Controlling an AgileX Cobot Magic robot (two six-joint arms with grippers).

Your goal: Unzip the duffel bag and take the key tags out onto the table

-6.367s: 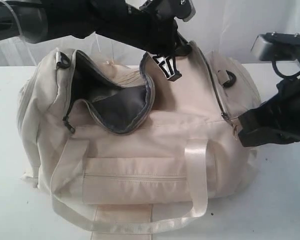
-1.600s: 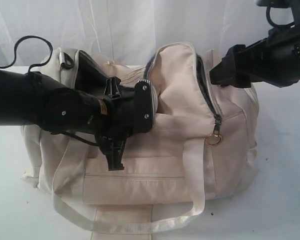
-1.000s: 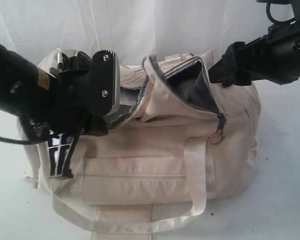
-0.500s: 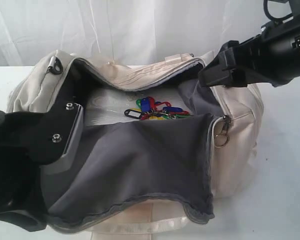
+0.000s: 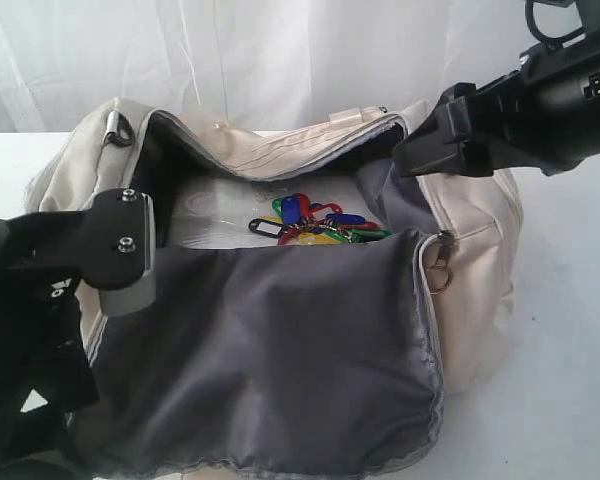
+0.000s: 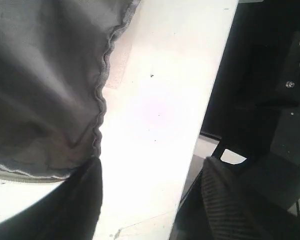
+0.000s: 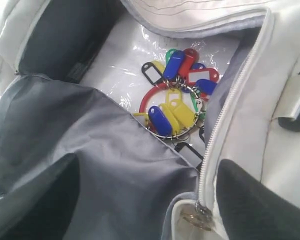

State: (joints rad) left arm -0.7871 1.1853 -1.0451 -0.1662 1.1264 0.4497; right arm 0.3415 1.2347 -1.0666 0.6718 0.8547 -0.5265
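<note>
Since the fingers of my left gripper (image 6: 150, 169) stand apart with only bare table (image 6: 155, 110) between them, I judge it empty. It hangs low at the near left of the duffel bag (image 5: 480, 270), and the stitched edge of the grey-lined flap (image 5: 280, 350) lies just beside one finger, not pinched. That flap is folded toward the near side, draped over the front of the bag, so the main compartment gapes wide. My right gripper (image 7: 149, 165) is also spread and grasps nothing; it hovers over the right end of the opening, above the zipper teeth and the metal ring pull (image 7: 192, 220). Below it the key tags (image 7: 176, 95) lie on the pale floor of the bag, a bunch of blue, yellow, red and green tags on rings, toward the right wall and well inside. The unzipping looks done to me, and fetching the tags is the step in hand. Next, I think, my right gripper must drop straight into the opening, clear of the flap's edge and the zipper, close on a ring or a clump of tags, then lift and carry them out to the bare table on the right.
</note>
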